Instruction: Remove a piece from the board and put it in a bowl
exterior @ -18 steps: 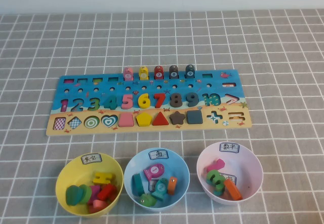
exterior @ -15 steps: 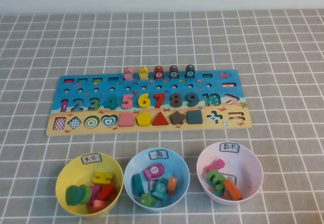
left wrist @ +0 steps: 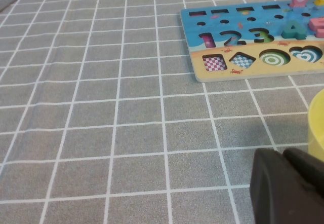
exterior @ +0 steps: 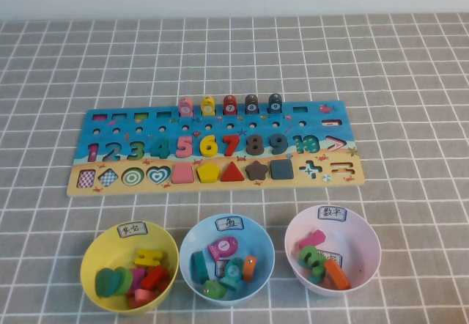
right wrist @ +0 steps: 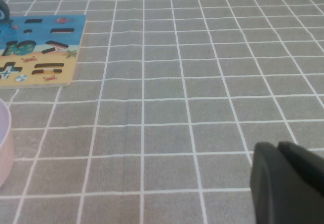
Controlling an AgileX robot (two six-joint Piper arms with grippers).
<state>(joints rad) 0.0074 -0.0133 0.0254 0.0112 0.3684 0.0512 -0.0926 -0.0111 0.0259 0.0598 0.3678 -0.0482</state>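
Teal number 4 (exterior: 159,148) sits in its slot on the board (exterior: 110,119), between the flat green 3 (exterior: 135,149) and the pink 5 (exterior: 184,146). Nobody is touching it, so the job has not started yet. The pink bowl (exterior: 363,232) waits on the tabletop (exterior: 410,82) in front of the board, over on the robot's right, next to the blue bowl (exterior: 192,240) and the yellow bowl (exterior: 89,254). It already has a few number pieces inside. The left hand (left wrist: 286,186) hangs low over the tabletop beside the yellow bowl, with its fingers pressed together and nothing in them. The right hand (right wrist: 288,181) hangs low over bare tabletop out past the pink bowl, and its fingers look together too. Still to do: reach the 4, pick it up, carry it over and drop it in the pink bowl.
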